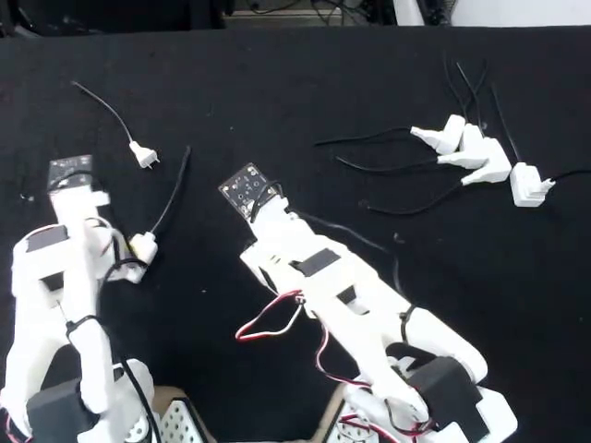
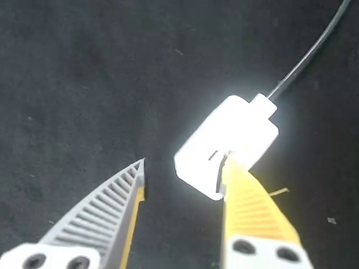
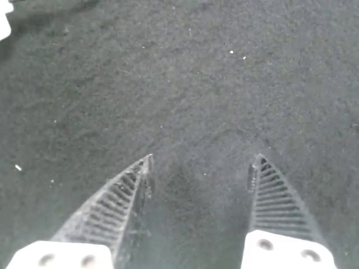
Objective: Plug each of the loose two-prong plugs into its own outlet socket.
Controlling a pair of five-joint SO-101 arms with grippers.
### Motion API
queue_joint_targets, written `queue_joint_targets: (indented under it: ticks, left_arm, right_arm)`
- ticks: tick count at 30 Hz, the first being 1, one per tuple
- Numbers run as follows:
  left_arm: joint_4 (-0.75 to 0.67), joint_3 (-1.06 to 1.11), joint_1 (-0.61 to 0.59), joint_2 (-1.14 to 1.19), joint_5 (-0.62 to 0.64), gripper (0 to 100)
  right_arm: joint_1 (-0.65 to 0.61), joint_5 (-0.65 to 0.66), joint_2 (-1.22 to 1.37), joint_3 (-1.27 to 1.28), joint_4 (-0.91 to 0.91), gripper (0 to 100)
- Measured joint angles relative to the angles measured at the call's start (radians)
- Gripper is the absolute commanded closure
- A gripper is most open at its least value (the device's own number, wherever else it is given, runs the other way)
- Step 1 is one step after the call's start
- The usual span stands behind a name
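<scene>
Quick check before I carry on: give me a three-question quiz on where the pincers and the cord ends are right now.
1. True or false: the right pincer is shut on a plug.
2. What lies at one finger of the open left pincer? A) a white connector with a black cord; B) a red cable; C) a screwdriver.
3. Fill in with "touching" or "apart from": in the high view, the pronged plug lies ___ the connector.

Key: 1 false, it is open and holds nothing. 2 A. 3 apart from.
</scene>
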Motion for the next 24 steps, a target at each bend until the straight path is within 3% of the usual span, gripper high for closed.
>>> queue_joint_targets:
  ticks: [6,15,24]
  left_arm:
    - [0.057,-0.005,0.112,0.003,-0.002,78]
    - [0.020,0.009,0.152,0.003,0.000,78]
    - [0.017,0.063,0.385,0.003,0.000,78]
  right_arm:
    - [0.000,0.000,0.000,0.000,0.000,73.3]
    - [0.000,0.000,0.000,0.000,0.000,73.3]
    - [0.000,0.000,0.000,0.000,0.000,73.3]
